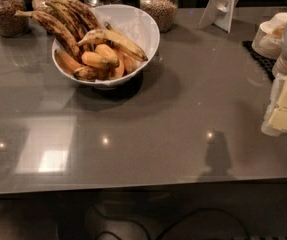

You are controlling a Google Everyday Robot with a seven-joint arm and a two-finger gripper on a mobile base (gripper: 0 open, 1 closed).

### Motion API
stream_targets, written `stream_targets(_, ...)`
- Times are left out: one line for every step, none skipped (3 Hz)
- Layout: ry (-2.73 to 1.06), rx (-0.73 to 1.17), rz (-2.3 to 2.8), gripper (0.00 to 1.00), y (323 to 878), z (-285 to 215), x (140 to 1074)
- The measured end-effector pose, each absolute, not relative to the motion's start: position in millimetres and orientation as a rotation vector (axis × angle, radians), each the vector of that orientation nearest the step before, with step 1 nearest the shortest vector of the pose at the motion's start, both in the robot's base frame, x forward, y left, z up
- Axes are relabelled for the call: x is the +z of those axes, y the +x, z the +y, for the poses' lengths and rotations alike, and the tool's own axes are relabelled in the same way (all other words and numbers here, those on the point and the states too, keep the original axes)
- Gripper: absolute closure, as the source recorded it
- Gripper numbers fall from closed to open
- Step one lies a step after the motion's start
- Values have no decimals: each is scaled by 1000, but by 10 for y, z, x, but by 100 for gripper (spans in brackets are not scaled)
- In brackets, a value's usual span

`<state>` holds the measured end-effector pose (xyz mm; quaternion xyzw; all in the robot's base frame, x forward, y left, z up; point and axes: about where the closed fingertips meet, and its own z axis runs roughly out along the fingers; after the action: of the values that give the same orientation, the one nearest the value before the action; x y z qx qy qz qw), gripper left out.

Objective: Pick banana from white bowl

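Note:
The white bowl point(144, 20) stands on the grey counter at the back left. The pale-yellow speckled banana point(117, 42) lies on top of the fruit in it, running from the bowl's middle toward its right rim. Darker brown-streaked long bananas point(63, 25) lean over the bowl's left rim. Short orange ones point(95, 60) lie at the front of the bowl. My gripper point(286, 105) is at the right edge of the view, well above the counter, far to the right of the bowl and holding nothing that I can see.
Glass jars of grains point(158, 5) line the back edge behind the bowl. A white folded stand point(222, 5) is at the back right. Stacked small off-white bowls point(271, 34) sit on a black mat point(259, 58) behind the gripper. The counter's front edge point(133, 188) runs across the bottom.

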<state>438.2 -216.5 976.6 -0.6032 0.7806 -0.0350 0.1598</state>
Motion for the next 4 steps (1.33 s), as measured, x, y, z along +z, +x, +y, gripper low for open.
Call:
stream_targets(-1724,-100,2231,0,4382,-2165,9766)
stream_targets(-1712,-114,2177,0,4497,-2092,9804)
stream_targets(-1683,-97,2029,0,4867,-1818,9899)
stream_targets(-1607,-46,1840,0,5437,-1440,10077)
